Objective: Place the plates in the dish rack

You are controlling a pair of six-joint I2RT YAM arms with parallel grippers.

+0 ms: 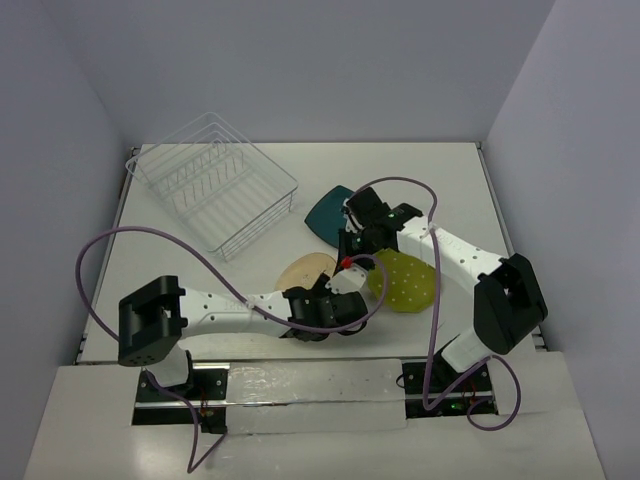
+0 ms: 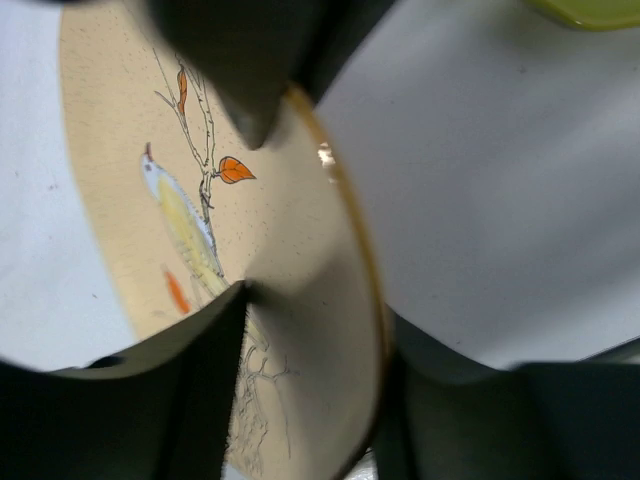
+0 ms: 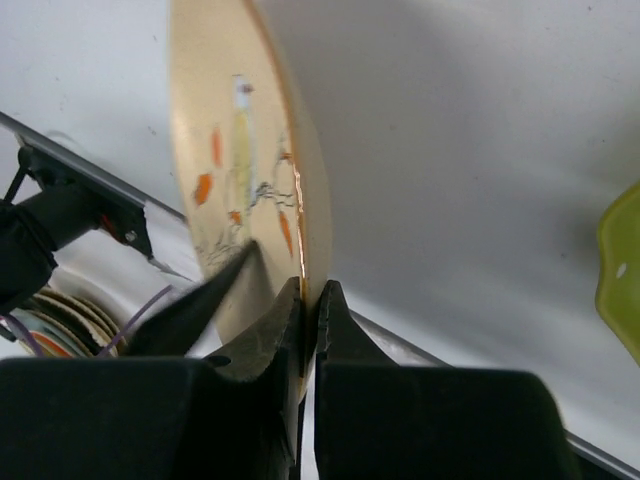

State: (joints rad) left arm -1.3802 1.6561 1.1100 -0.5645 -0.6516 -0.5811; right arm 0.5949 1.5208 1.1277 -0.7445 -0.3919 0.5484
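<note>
The round cream plate (image 1: 303, 268) with orange-red leaves and a bird is tilted up on edge near the table's middle. My right gripper (image 1: 346, 264) is shut on its rim, seen edge-on in the right wrist view (image 3: 310, 290) with the plate (image 3: 230, 150) rising from the jaws. My left gripper (image 1: 330, 297) straddles the same plate (image 2: 130, 200); its jaws stand apart, one finger over the face, one behind the rim (image 2: 315, 330). The dark teal plate (image 1: 328, 212) and the yellow-green dotted plate (image 1: 405, 282) lie flat. The white wire dish rack (image 1: 215, 180) stands at the far left.
A purple cable (image 1: 100, 245) loops over the table's left side, another arcs over the right arm (image 1: 425, 200). The yellow-green plate's edge shows in both wrist views (image 2: 590, 10) (image 3: 622, 270). Grey walls close in the table on three sides.
</note>
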